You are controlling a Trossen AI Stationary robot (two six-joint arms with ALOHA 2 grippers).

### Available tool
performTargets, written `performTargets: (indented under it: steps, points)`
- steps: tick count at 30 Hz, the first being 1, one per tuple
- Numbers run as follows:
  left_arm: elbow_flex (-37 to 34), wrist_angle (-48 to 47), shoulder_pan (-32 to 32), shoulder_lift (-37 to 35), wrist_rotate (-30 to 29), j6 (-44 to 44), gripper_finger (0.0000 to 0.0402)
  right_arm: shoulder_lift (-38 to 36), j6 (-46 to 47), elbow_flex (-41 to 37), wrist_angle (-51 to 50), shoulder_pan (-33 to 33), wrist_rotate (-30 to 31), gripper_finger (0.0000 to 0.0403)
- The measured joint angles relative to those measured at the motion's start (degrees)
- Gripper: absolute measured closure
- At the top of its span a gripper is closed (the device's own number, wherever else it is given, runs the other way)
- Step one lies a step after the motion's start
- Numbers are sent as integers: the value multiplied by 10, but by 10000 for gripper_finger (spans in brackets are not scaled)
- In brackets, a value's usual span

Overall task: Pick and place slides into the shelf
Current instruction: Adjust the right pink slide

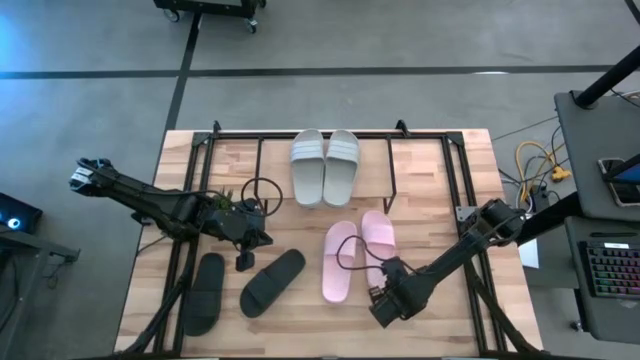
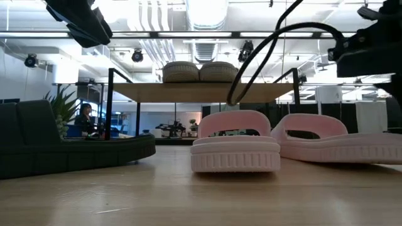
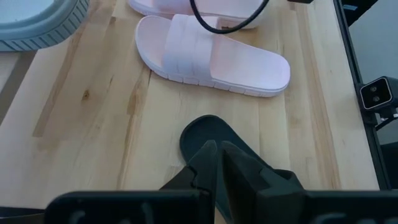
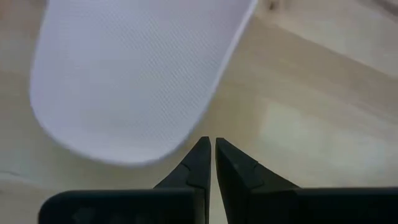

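Right gripper (image 1: 380,310), fingers together, empty: near front of the surface (image 1: 440,340), just beside the heel of the pink slides (image 1: 350,255); the right wrist view shows its closed tips (image 4: 209,152) over bare wood next to a pale heel (image 4: 137,74).
Left gripper (image 1: 243,262), fingers together, empty: left of centre, above the gap between the two black slides (image 1: 245,285); in the left wrist view its tips (image 3: 214,155) sit over the heel half of one black slide (image 3: 208,127).

Black slides, two: front left of the surface, apart, one lying lengthwise near the edge, the other angled toward centre.
Pink slides, two: front centre-right, side by side with a narrow gap between, soles down; in the low view (image 2: 235,141) they stand close to the camera.
Grey-green slides (image 1: 324,165), two: side by side on the top board of the shelf (image 1: 420,140), at the back of the surface; seen from low (image 2: 200,72) atop the board.
Shelf: black thin frame, light wooden board, spanning the back edge.
Cable (image 1: 262,192): black loop held up above the surface, behind the left gripper.

Surface: light butcher-block wood, visible grain and joints.
Room: grey floor with dark lines; a desk with keyboard (image 1: 610,270) to the right; yellow cables (image 1: 535,160) beside it. Low view: black slide (image 2: 69,150), potted plant (image 2: 63,103), a seated person (image 2: 83,116) far off, ceiling lights and ducts.
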Motion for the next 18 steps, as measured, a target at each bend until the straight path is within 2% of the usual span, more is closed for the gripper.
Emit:
performTargets:
  steps: [4, 6, 12, 18]
  points:
    - [0, 0, 0, 0, 0, 0, 394, -4, -4, 4, 18, 8, -56, 385]
    - [0, 0, 0, 0, 0, 0, 394, -9, -7, 5, 53, 15, -59, 385]
    - [0, 0, 0, 0, 0, 3, 394, -9, -24, 5, 173, 10, -3, 385]
    - [0, -1, 0, 0, 0, 6, 394, 5, -7, 2, 168, -12, 42, 385]
